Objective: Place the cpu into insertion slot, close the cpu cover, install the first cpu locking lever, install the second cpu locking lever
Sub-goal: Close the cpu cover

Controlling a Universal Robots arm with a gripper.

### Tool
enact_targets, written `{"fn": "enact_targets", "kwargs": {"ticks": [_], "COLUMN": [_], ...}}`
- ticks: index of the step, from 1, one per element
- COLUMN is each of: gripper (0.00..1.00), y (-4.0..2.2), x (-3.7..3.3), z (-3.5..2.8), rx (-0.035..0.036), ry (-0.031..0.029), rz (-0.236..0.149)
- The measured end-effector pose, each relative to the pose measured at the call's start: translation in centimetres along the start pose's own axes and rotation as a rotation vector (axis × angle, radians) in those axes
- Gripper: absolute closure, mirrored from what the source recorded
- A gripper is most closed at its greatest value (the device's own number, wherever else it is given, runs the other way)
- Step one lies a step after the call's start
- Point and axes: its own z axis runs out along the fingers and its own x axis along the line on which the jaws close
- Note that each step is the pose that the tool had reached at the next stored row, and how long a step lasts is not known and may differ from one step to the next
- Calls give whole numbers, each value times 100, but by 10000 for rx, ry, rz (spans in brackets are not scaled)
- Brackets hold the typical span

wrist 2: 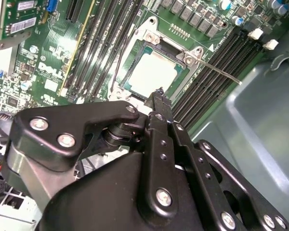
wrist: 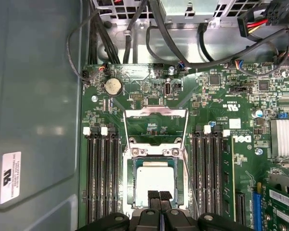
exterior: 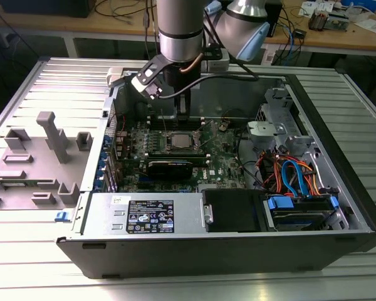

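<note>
Silver-topped, the cpu [wrist: 155,185] lies flat in the slot [wrist: 154,161] on the green board [wrist: 216,96]. The cover [wrist: 156,113] stands raised off the slot at its hinge end, and a thin wire lever [wrist 2: 216,72] juts free beside the slot. The gripper [wrist: 159,195], fingers pressed together, hangs over the slot's edge at the cpu's rim, though contact with the chip cannot be told. Black memory slots [wrist: 101,178] flank the slot on both sides, a coin cell [wrist: 112,86] sits beyond the cover, and the board lies inside an open case [exterior: 207,251] on a ribbed metal surface [exterior: 62,81].
</note>
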Motion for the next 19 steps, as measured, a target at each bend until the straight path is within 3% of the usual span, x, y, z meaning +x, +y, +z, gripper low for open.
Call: {"fn": "enact_targets", "kwargs": {"ticks": [6,10,19], "gripper": [89,89,89], "y": [7,31,146], "x": [3,3,2], "z": [-105,-105,-97], "rx": [-1,14,152], "ry": [-13,-16,-15], "rz": [-1,-1,1]}}
